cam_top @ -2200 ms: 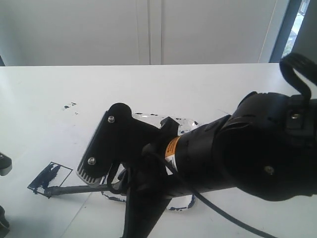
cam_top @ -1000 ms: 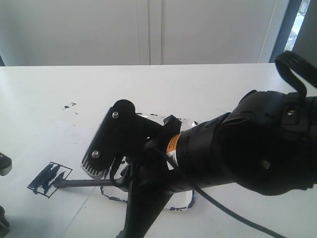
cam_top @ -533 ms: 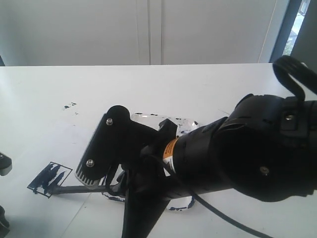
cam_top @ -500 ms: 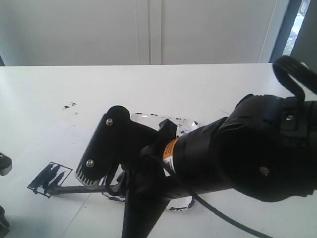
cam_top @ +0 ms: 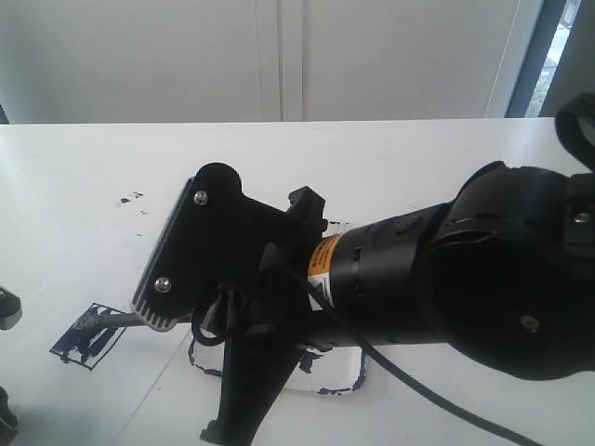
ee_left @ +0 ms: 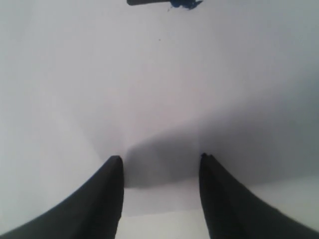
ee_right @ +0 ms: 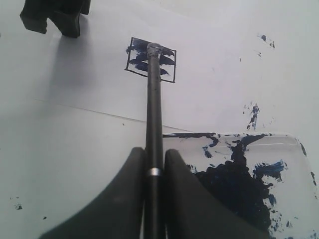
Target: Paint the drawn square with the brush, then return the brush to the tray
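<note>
Clearly, slim black brush (ee_right: 154, 114) overlaps streaky drawn square (ee_right: 167, 62).

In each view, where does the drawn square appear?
Exterior view: the drawn square lies low on the left.
Left wrist view: perhaps the blue smear at the frame's edge.
Right wrist view: the drawn square, under the tip of the brush.
Shared landmark: the brush.

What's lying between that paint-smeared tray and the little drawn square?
Between the tray and the drawn square there is only bare white paper and its edge, as the right wrist view shows. The brush, gripped by the right claw, reaches over that stretch.
</note>
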`<control>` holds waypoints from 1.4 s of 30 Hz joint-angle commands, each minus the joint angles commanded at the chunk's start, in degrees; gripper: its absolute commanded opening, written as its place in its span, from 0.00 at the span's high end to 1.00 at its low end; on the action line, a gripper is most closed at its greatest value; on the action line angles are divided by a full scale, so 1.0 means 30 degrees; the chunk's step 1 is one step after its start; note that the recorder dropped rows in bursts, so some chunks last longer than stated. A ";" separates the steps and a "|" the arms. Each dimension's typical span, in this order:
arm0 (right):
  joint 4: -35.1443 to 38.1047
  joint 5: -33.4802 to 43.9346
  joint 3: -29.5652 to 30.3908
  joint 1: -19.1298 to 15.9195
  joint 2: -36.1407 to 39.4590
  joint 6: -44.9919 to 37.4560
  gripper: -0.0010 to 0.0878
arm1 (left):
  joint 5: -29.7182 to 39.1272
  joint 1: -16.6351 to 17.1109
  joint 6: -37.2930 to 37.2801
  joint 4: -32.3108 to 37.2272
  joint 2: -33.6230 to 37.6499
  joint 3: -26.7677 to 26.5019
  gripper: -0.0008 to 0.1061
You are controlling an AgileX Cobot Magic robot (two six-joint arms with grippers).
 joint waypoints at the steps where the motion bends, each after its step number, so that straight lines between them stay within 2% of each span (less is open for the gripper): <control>1: -0.0230 -0.0029 0.0000 0.0000 0.0000 0.0126 0.99 | 0.0049 0.0000 -0.0427 -0.0254 -0.0496 -0.0079 0.51; 4: -0.0371 -0.0029 0.0000 0.0000 0.0000 0.0127 0.99 | 0.0520 0.0000 -0.1336 -0.1547 -0.1322 -0.0158 0.51; 9: -0.0371 -0.0029 0.0000 0.0000 0.0000 0.0127 0.99 | 0.0691 0.0000 -0.1277 -0.3034 -0.1405 -0.0158 0.51; 20: -0.0371 -0.0112 0.0000 0.0000 0.0000 0.0127 0.99 | 0.1571 0.0000 -0.1859 -0.3127 -0.1405 -0.0158 0.51; 31: -0.0371 0.0252 0.0000 0.0000 0.0070 0.0127 0.99 | 0.0452 0.0000 -0.2381 -0.3175 0.0328 0.0113 0.51; 37: -0.0222 0.0522 0.0000 0.0000 0.0104 0.0127 0.99 | 0.0422 0.0000 -0.0489 -0.2723 0.0328 0.0113 0.51; 42: -0.0098 0.0380 0.0000 0.0000 0.0734 0.0127 0.99 | 0.0405 0.0000 -0.0276 -0.2723 0.0328 0.0113 0.51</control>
